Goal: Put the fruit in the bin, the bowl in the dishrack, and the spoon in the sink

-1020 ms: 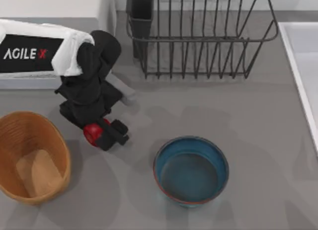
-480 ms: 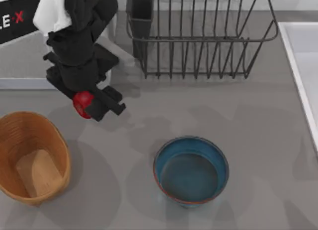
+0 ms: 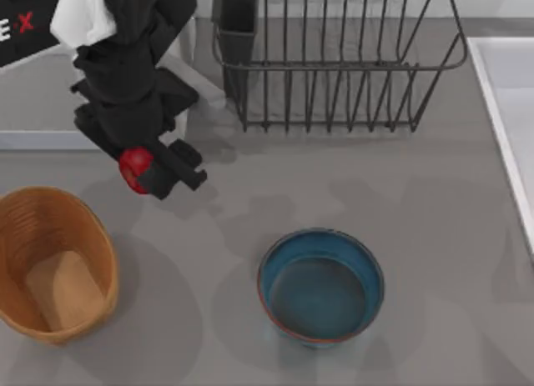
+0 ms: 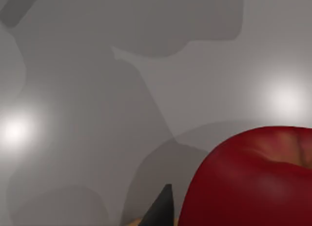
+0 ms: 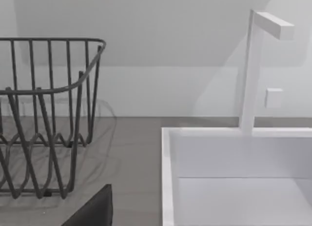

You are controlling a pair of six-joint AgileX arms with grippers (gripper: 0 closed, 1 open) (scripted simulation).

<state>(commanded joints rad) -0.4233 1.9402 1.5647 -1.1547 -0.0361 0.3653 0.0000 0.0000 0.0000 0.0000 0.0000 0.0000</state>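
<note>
Left gripper has carried fruit slightly left, nearer bin

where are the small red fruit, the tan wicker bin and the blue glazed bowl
small red fruit (image 3: pixel 134 164), top view, its exposed side
tan wicker bin (image 3: pixel 102 236), top view, its rim
blue glazed bowl (image 3: pixel 375 273), top view, its rim

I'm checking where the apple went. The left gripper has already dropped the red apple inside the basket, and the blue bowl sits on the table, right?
Not quite. In the top view the left gripper is holding the apple above the table, beside the basket, not inside it. The blue bowl does sit on the table.
</note>
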